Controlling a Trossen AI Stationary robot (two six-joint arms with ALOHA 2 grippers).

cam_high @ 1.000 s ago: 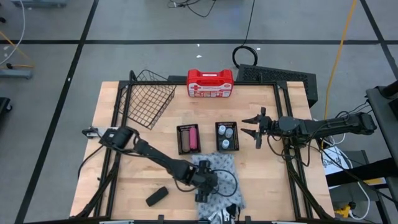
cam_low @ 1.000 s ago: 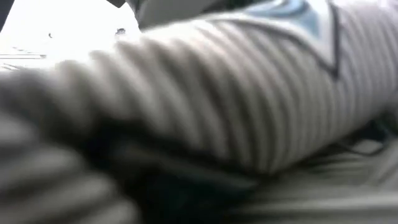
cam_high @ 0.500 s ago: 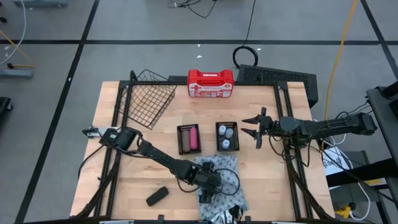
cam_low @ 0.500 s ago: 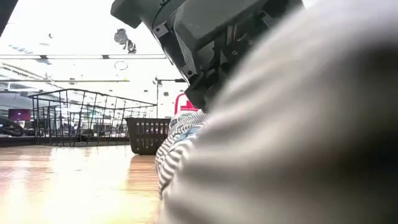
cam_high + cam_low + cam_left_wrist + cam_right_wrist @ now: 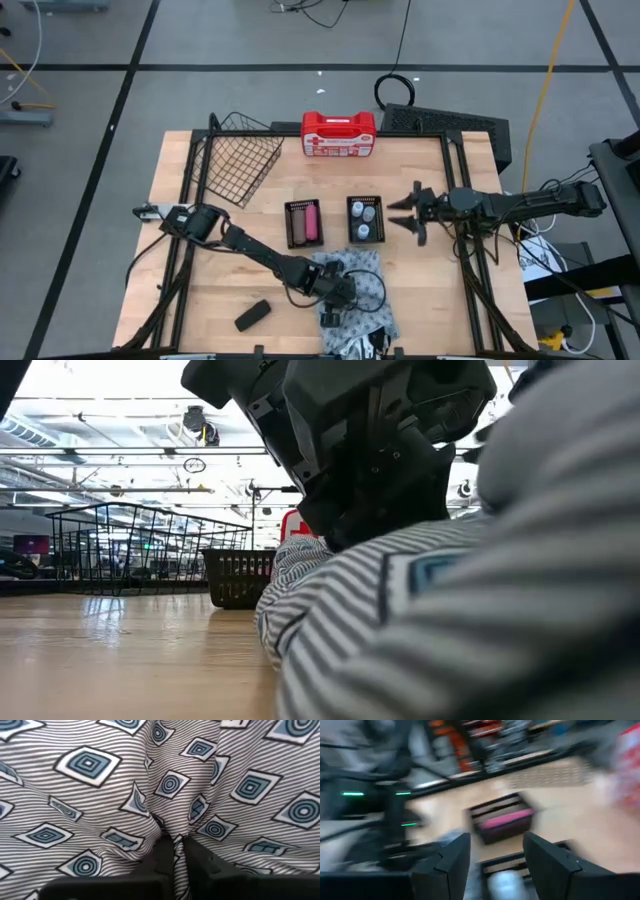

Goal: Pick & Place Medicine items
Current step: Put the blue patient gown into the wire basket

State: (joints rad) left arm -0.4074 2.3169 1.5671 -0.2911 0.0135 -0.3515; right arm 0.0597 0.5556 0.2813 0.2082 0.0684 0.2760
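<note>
A striped cloth with blue squares (image 5: 352, 290) lies bunched at the table's near middle. My left gripper (image 5: 333, 303) is down on it, shut on a fold. A pink and a brown block lie in a small black tray (image 5: 303, 223). Whitish round bottles stand in a second tray (image 5: 365, 220). A black block (image 5: 252, 315) lies on the table near the front left. My right gripper (image 5: 408, 212) hovers open just right of the bottle tray, with nothing between its fingers (image 5: 452, 865). My left gripper pinches a raised fold of the cloth (image 5: 176, 845) between its two fingers (image 5: 162, 857). It comes slanting down from above. The cloth rests on the table, and its creases run in toward the fingers.
A red-and-white case (image 5: 338, 134) stands at the far edge. A tipped wire basket (image 5: 238, 160) sits at the far left. In the low view the cloth (image 5: 450, 630) fills the near right and hides most of the table behind it.
My left gripper has come down onto the cloth and shut on a fold of it, which has gathered into a ridge between the fingers. My right gripper has rolled a little about its own axis and swung slightly toward the table's near side.
</note>
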